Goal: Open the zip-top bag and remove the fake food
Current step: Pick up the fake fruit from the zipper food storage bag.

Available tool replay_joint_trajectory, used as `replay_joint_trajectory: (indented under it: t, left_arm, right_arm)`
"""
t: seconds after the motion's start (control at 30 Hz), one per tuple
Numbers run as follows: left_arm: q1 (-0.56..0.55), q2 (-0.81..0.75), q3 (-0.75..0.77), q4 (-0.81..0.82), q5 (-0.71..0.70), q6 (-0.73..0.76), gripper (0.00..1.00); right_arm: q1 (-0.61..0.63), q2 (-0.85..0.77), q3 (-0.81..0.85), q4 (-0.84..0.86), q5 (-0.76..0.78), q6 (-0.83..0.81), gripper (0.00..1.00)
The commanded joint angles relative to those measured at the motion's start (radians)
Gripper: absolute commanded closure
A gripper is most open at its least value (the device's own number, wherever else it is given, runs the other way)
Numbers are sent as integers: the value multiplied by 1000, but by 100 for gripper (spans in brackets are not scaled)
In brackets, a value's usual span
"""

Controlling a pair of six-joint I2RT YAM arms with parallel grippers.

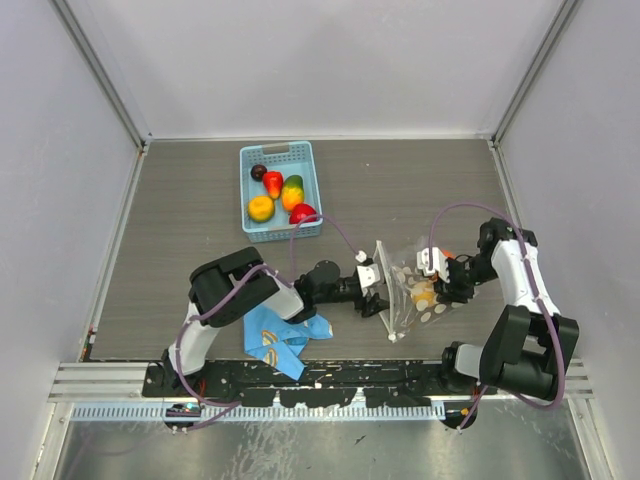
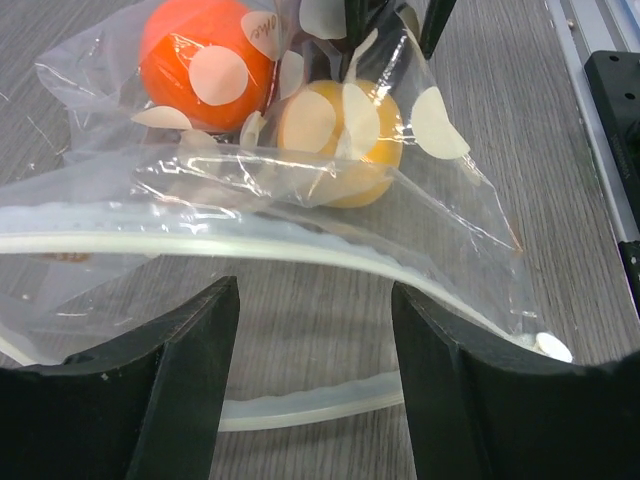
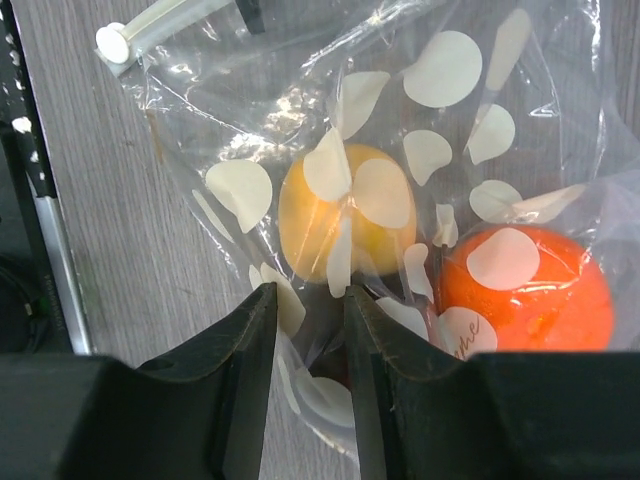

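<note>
Jaws apart: left gripper, right gripper flank zip-top bag; basket beyond, cloth near.

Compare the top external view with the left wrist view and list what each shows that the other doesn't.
Top external only: the light blue basket holding several fake food pieces, the blue cartoon-print cloth, and the right hand on the right side of the zip-top bag. Left wrist only: the white zip strip seen close, its two tracks parted, one crossing between the fingers of the left hand. Both: that polka-dot bag with an orange piece and a yellow piece inside.
</note>
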Motion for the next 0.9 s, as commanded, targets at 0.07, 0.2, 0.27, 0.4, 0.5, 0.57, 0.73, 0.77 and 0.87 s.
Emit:
replay_joint_trajectory:
  t: [0.07,0.2,0.27,0.4,0.5,0.57,0.73,0.77,0.87]
  left_arm:
    - [-21,20,37,79,10,31,37]
    - [-27,32,41,85,6,30,36]
    - [-30,37,49,89,6,26,36]
    - [-34,51,59,104,8,5,36]
    - [-37,59,63,107,-6,1,35]
    - [-38,63,64,110,-15,-1,33]
    - [-40,73,71,110,-26,-8,28]
    - [-41,75,73,110,-28,-10,27]
    - [-44,80,75,114,-46,-16,22]
  right_arm:
    - [-3,16,-56,67,-3,-164,62]
    - [-3,18,-83,116,2,-186,62]
    - [-3,20,-93,129,2,-188,62]
    - [0,34,-108,134,-8,-199,64]
    - [4,43,-121,141,3,-200,67]
    - [6,53,-121,137,12,-200,71]
    - [9,70,-121,136,17,-194,78]
    - [14,73,-122,135,13,-194,80]
    - [36,80,-130,139,6,-186,86]
